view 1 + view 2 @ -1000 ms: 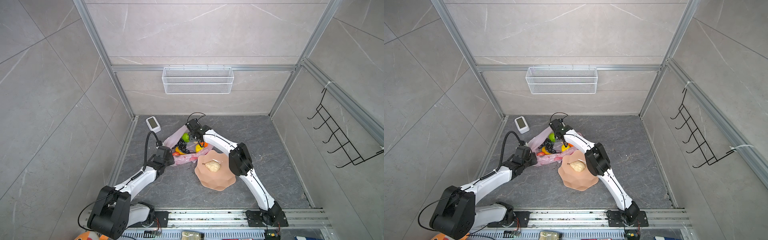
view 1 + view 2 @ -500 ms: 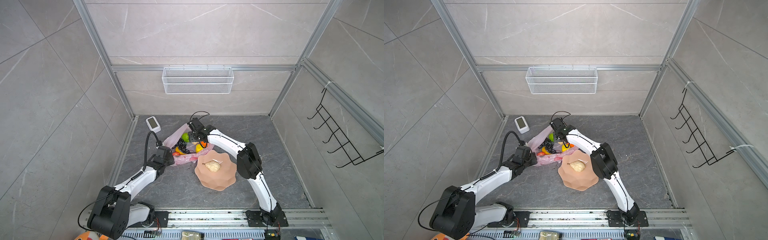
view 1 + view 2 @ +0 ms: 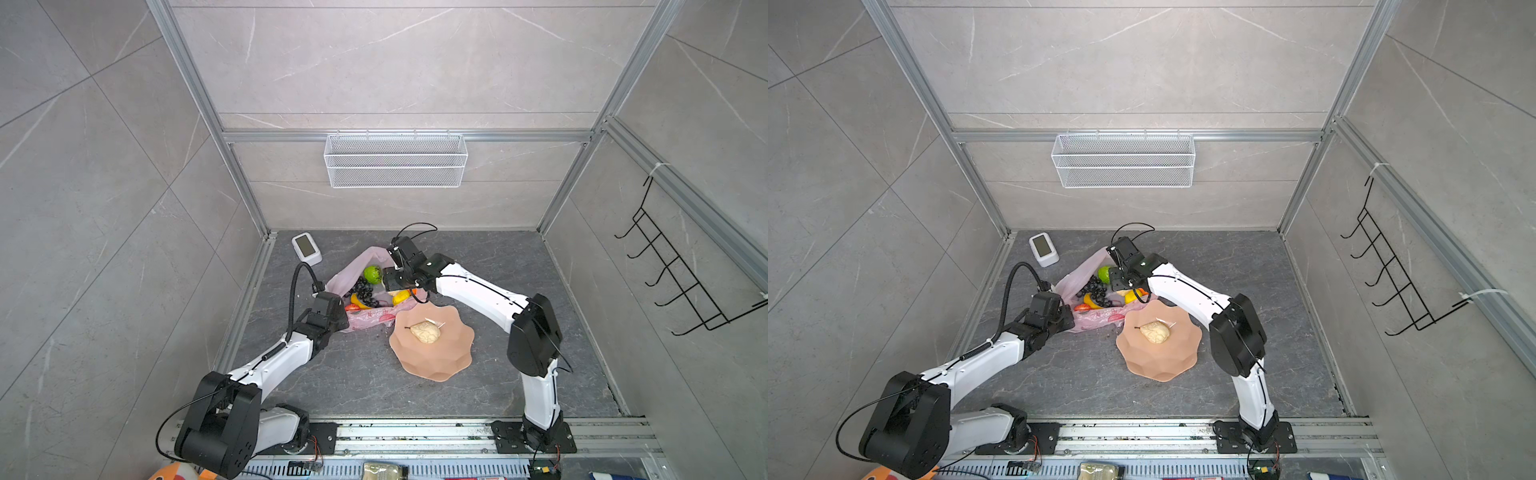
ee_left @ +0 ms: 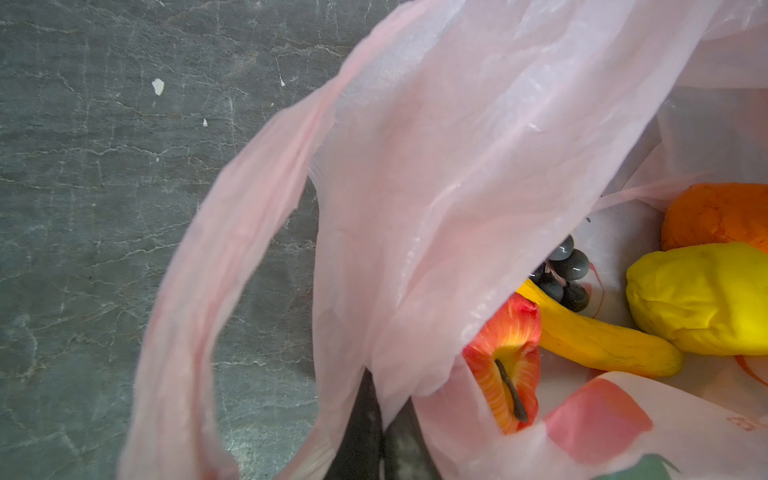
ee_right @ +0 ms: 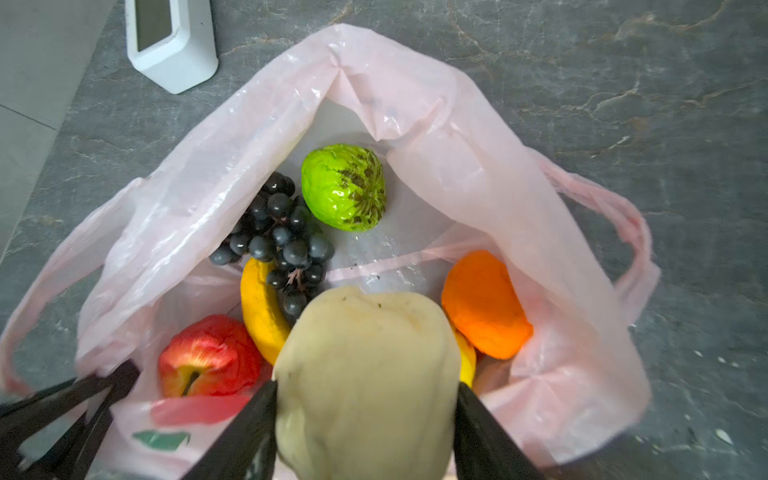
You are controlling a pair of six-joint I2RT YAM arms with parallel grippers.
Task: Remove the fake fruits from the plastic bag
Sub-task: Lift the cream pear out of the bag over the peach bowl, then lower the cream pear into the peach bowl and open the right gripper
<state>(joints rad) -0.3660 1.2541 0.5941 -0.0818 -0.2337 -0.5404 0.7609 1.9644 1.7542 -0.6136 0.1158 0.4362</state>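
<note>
Fake fruits (image 5: 286, 232) mostly still inside the plastic bag (image 5: 478, 174), which lies open at centre-left of the floor in both top views. One pale bumpy fruit (image 3: 424, 332) is already out, on the plate (image 3: 453, 357) just lower right of the bag.

Change over the last second: the right arm's elbow swung toward the right of the frame and the right gripper (image 5: 365, 388) shifted a little toward the plate, still above the bag mouth. Its jaws are clamped on the beige piece (image 5: 365, 353), which looks raised clear of the others. Likely the pick is done and the carry-out is starting.

Left gripper (image 4: 382, 432) unchanged, jaws together pinching the bag's near edge, keeping the mouth open.

Left in the bag: green bumpy fruit (image 5: 343, 187), grapes (image 5: 282, 232), banana (image 5: 259, 307), red apple (image 5: 208, 357), orange piece (image 5: 484, 303), yellow piece (image 4: 698, 299). Task is early.
</note>
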